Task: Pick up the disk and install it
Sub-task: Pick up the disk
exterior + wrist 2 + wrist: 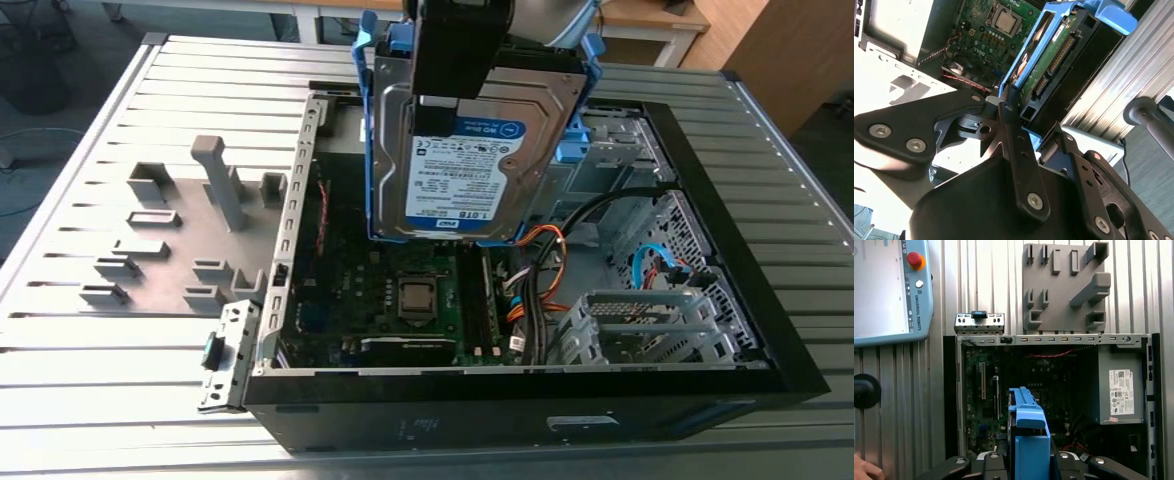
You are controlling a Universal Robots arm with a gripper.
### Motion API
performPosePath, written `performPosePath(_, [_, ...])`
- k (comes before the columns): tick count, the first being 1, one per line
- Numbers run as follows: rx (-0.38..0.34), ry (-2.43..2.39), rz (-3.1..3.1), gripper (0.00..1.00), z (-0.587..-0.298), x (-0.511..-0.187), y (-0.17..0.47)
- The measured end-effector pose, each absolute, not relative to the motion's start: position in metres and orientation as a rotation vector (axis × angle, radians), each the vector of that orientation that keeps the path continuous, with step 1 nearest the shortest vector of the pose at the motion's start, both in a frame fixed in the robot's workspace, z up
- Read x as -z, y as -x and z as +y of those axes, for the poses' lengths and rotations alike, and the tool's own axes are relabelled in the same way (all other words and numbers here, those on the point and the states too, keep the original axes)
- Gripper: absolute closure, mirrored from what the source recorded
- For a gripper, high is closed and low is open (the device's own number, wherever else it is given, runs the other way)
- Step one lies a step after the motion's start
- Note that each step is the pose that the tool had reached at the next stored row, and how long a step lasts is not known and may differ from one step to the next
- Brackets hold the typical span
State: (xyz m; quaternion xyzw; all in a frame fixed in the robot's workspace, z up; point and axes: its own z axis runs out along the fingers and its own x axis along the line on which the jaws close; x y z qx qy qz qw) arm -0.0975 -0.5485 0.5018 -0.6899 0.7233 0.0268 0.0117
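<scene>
While it hung upright above the open computer case (pixel 747 330), the disk (pixel 467 160) showed a silver metal face, a white-and-blue label and blue plastic rails along both sides. Its upper end sat at 12 o'clock between the black fingers of the pincer (pixel 461 45), which pinched it. Beneath lay the motherboard (pixel 414 300), and the case rested on a ribbed metal tabletop (pixel 107 340).

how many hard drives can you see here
1. The disk hangs upright in the gripper above the open computer case; both wrist views show its blue rails. The case's metal drive cage could hide others.
</scene>
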Motion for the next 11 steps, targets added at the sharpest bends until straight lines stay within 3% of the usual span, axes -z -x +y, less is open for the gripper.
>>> performPosePath(11, [-0.084,2.151,2.256,0.64,-0.5485,-0.5016,0.0919])
